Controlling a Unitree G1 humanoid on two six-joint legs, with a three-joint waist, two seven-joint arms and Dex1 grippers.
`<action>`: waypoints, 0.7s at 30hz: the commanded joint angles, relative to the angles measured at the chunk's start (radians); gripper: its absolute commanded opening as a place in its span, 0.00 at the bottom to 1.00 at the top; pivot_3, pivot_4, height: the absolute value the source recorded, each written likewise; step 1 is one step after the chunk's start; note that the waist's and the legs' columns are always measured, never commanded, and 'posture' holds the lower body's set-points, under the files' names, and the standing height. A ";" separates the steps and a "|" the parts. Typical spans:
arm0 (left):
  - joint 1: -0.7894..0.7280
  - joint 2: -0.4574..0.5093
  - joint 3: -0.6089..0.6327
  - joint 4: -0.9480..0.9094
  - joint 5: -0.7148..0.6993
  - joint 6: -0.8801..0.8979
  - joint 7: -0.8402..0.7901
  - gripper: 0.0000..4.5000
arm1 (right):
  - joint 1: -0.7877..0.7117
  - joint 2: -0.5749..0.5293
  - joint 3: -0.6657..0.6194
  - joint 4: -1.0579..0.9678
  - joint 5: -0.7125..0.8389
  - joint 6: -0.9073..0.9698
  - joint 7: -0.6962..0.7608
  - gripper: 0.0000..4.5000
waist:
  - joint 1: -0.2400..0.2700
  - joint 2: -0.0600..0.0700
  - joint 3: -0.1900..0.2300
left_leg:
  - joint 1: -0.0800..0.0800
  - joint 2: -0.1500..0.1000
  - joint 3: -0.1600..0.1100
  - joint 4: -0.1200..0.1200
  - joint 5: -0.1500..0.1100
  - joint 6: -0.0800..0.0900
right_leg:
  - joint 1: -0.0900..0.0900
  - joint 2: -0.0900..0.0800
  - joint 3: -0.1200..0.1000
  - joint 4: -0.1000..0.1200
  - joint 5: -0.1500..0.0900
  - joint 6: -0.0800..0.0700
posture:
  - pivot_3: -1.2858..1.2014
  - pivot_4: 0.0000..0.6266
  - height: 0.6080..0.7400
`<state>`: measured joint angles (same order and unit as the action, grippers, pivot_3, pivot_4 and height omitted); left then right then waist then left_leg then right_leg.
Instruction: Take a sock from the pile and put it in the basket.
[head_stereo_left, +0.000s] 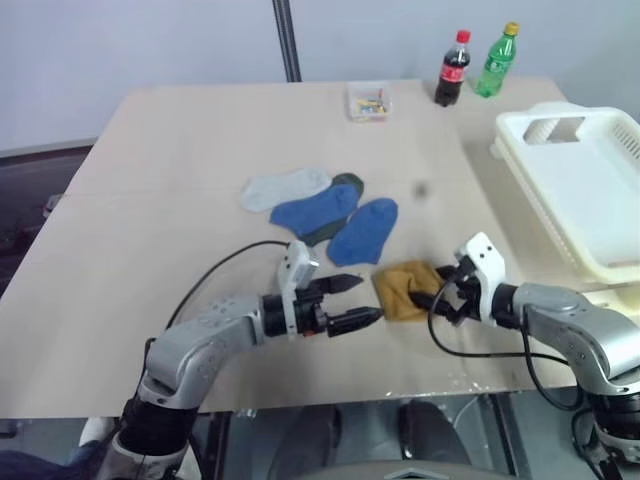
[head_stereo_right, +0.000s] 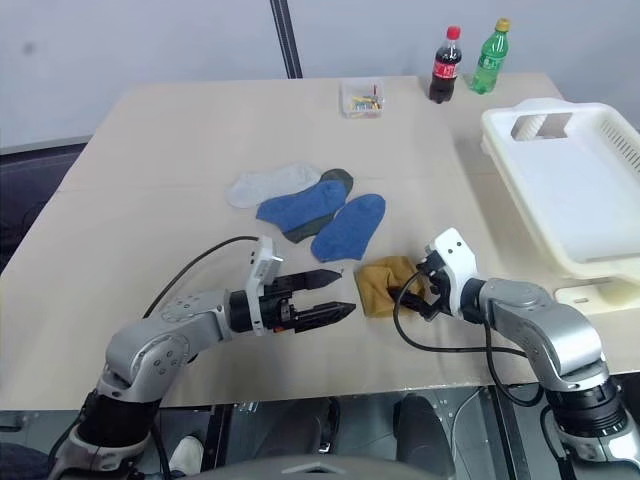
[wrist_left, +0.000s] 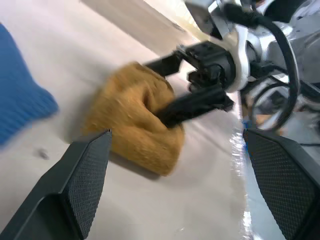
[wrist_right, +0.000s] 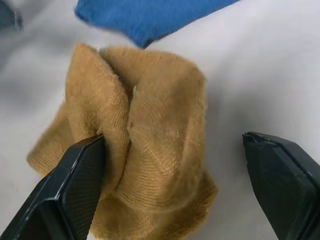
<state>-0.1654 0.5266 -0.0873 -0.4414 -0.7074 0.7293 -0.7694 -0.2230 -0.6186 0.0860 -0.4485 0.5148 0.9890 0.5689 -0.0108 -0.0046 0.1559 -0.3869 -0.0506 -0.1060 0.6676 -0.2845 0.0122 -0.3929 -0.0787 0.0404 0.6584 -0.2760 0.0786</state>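
Fingers (wrist_right: 75, 190) of open right pincer (wrist_right: 175, 195) straddle bunched sock (wrist_right: 145, 150), one touching.

Beige table (head_stereo_left: 180, 180) bears socks (head_stereo_left: 330, 215), basket (head_stereo_left: 590, 190), bottles (head_stereo_left: 475, 65).

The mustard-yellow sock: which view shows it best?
The right wrist view: the sock lies crumpled on the table, its folds plain between the open right claw's fingers. The left wrist view shows it side-on, partly behind that claw. The eye views show it small, below the blue socks.
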 joint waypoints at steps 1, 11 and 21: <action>-0.002 0.020 0.010 -0.045 0.059 -0.099 -0.025 1.00 | 0.022 -0.028 0.074 0.024 -0.034 -0.042 0.054 0.99 | 0.000 0.000 0.000 | 0.000 0.000 0.000 0.000 0.000 0.000 | 0.000 0.000 0.000 0.000 0.000 0.000 | 0.52 0.24 1.00; 0.027 0.047 -0.023 -0.027 0.143 -0.196 -0.074 1.00 | 0.021 -0.059 0.123 0.058 -0.097 -0.151 0.116 0.03 | -0.002 0.000 0.000 | 0.001 0.000 0.001 0.000 0.000 0.001 | 0.001 0.000 0.000 0.000 0.000 0.000 | 0.52 0.24 1.00; -0.101 0.041 0.039 -0.040 0.102 -0.141 -0.032 1.00 | -0.002 -0.047 -0.023 0.028 -0.017 -0.105 0.111 0.01 | 0.002 -0.001 0.000 | 0.001 0.001 0.000 0.001 -0.001 0.001 | 0.001 0.000 0.000 0.002 0.000 0.000 | 0.52 0.24 1.00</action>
<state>-0.2450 0.5640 -0.0659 -0.4497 -0.5910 0.5984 -0.7996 -0.2133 -0.6548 0.1306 -0.4129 0.4732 0.8613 0.6849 -0.0088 -0.0058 0.1561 -0.3860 -0.0506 -0.1061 0.6686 -0.2851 0.0132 -0.3921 -0.0786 0.0400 0.6600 -0.2759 0.0788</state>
